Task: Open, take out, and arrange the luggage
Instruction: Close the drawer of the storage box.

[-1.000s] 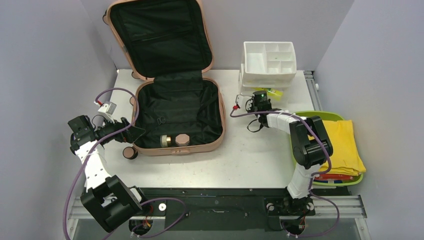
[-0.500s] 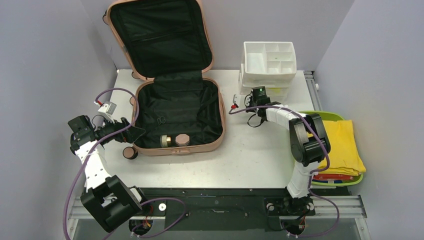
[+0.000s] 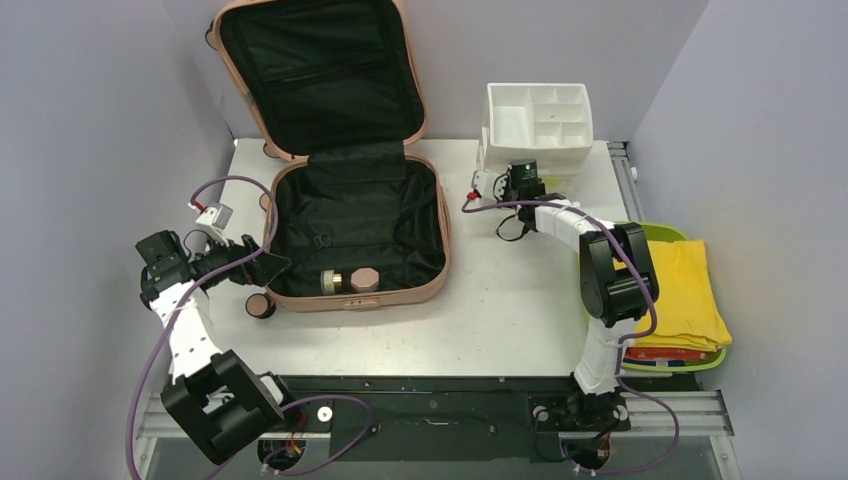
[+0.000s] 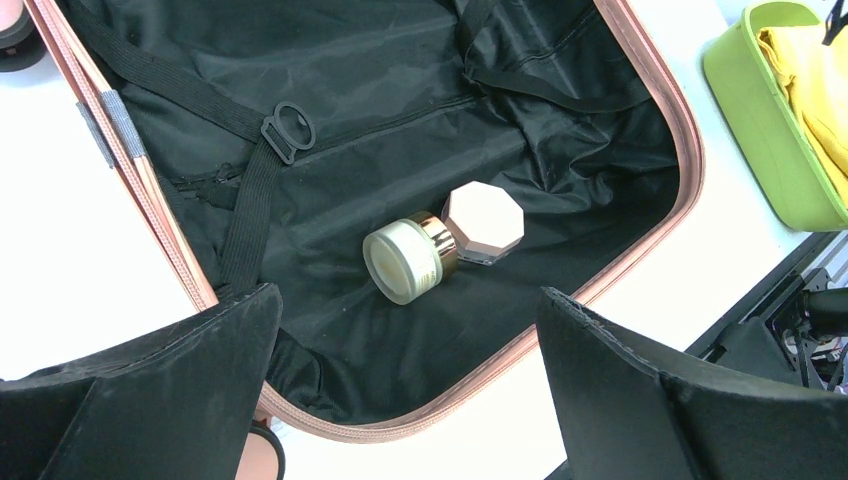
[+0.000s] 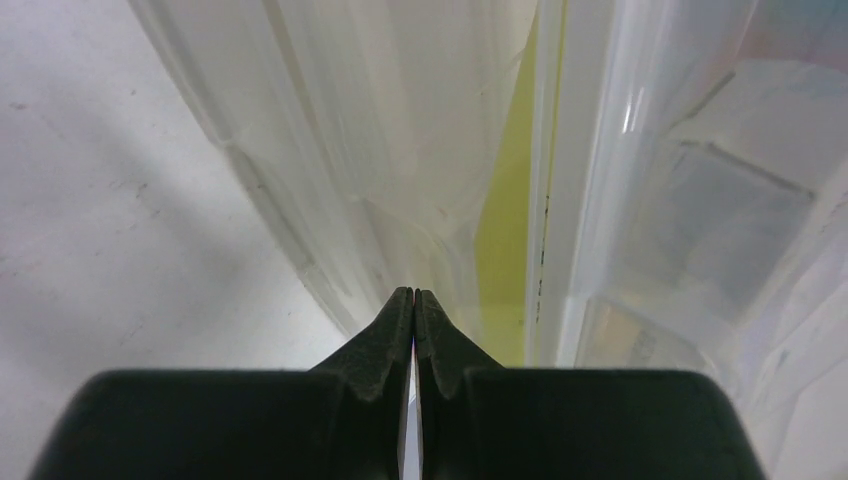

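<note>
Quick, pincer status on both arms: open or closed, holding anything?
Left pincer: open, empty, over the luggage rim.
Right pincer: closed, empty, tips by the organizer.

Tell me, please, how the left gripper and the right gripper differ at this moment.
The left gripper stands wide open, while the right gripper is shut with its fingertips meeting. The left gripper is at the near left corner of the luggage, facing in over its rim. The right gripper is close up to the white organizer, on the other side of the table. Both have black fingers, and neither holds anything.
</note>
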{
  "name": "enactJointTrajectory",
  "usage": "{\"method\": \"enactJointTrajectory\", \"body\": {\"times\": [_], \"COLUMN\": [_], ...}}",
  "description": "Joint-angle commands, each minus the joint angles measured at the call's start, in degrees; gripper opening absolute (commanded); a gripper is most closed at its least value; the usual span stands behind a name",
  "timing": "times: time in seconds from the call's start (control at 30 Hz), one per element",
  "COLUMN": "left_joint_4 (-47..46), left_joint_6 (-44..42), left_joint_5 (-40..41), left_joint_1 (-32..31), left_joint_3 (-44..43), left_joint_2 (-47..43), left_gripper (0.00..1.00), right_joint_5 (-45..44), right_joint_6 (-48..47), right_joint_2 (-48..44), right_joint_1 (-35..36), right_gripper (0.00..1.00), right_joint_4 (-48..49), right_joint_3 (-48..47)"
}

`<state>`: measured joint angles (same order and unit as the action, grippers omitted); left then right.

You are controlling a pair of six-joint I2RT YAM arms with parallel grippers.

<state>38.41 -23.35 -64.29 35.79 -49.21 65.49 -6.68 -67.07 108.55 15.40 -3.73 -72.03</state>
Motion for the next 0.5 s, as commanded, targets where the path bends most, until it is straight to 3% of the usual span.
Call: {"method": "enactJointTrajectory", "body": {"times": [0.0, 0.3, 0.47], "left_joint_4": [-0.8, -1.1, 0.6], "left_joint_6": [-0.9, -1.0, -2.8], "left_joint_5": [-0.8, -1.0, 2.7], "left_joint_1": [0.6, 0.6, -3.6], "left_joint_3": [-0.8, -0.8, -2.0], "left_joint_2": [-0.2, 0.5, 0.0], "left_gripper": [0.96, 0.96, 0.96], "right_joint_5": [-3.2, -4.1, -0.2], "right_joint_6": [-0.4, -2.5, 4.8], "right_joint_2": [2.1, 1.6, -4.9], "right_joint_1": [-0.3, -0.3, -1.0], "right_gripper": [0.00, 0.00, 0.00], "right_joint_4": [5.9, 8.2, 5.3], "right_joint_3": [-3.3, -1.7, 1.2]}}
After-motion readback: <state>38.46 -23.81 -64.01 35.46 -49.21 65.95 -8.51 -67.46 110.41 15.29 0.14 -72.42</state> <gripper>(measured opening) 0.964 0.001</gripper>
